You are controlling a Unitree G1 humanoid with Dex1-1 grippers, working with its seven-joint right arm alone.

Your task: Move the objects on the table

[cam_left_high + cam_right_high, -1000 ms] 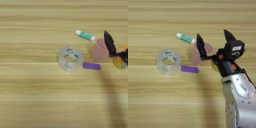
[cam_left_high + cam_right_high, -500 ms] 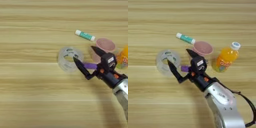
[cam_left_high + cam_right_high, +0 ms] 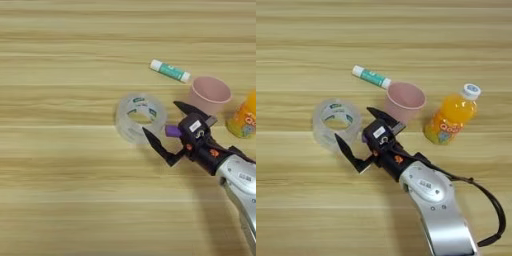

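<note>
Light wood-grain table with horizontal plank lines, evenly lit.

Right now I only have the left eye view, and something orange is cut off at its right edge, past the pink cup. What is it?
Observer: An orange-drink bottle. The right eye view shows it whole, standing upright.
Operator: Is it closed?
Observer: Yes, there is a white cap on its top.
Operator: My view clips the arm too. What is behind it?
Observer: The silver forearm runs down to the bottom edge, and a black cable loops out along its right side.
</note>
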